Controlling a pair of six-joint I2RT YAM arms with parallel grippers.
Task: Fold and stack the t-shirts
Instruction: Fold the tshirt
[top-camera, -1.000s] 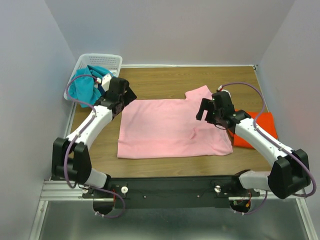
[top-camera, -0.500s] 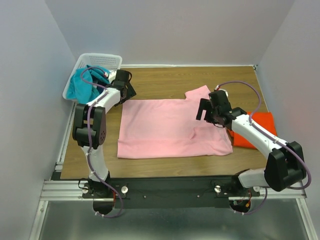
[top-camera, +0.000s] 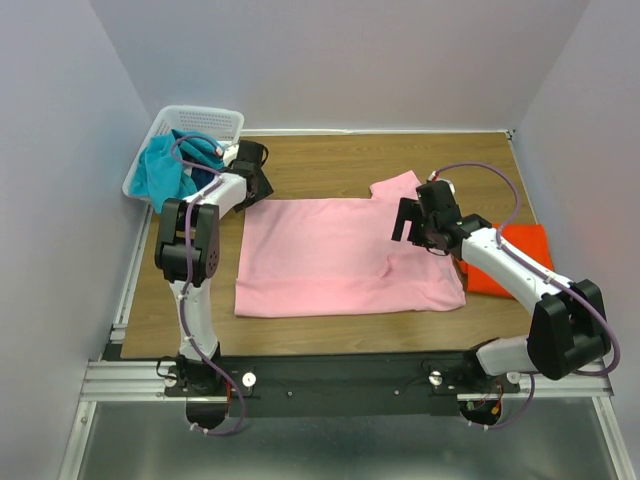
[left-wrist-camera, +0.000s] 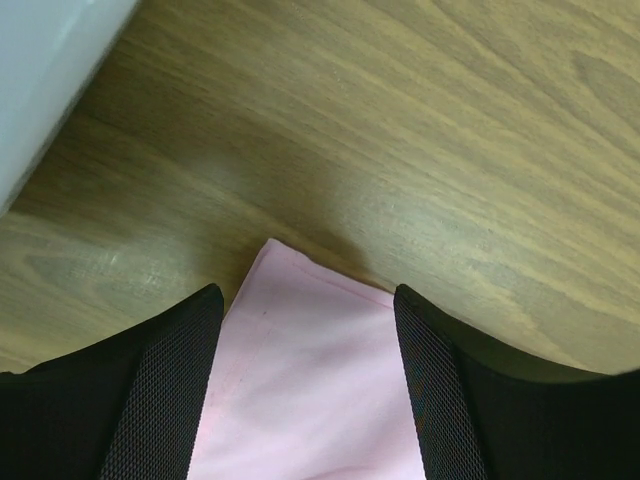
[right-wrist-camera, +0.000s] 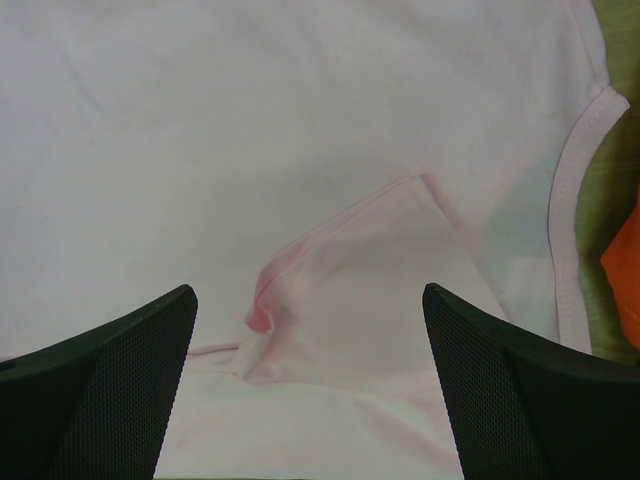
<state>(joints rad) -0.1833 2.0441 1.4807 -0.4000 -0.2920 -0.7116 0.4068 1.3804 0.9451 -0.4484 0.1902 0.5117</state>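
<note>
Left arm has re-posed over the last second: its elbow now stands folded up tall at frame left. The left tool (top-camera: 254, 178) has come down toward the table, to the far-left corner of the pink t-shirt (top-camera: 340, 255). The right arm is almost unchanged.

Left wrist view: fingers (left-wrist-camera: 160, 390) are spread, with the shirt corner lying flat on the bench (top-camera: 330, 160) between them, not pinched. The right tool (right-wrist-camera: 310, 300) is also spread. It hovers over the right-hand part of the shirt, where a small raised pucker (right-wrist-camera: 262, 300) sits in the cloth.

Judgement: both tools are lining up on the shirt's far edge for a first fold, with no grasp made yet. The pink t-shirt lies opened out mid-frame.

Surroundings:
- The orange t-shirt (top-camera: 520, 250) lies already folded at right of frame, partly under the right forearm, and is probably the stack base.
- A white basket (top-camera: 205, 118) in the upper left holds a teal garment (top-camera: 160, 178), which hangs over its rim close behind the left tool.

Obstructions: the basket wall crowds the left tool's approach, and the pucker may carry into the fold.
</note>
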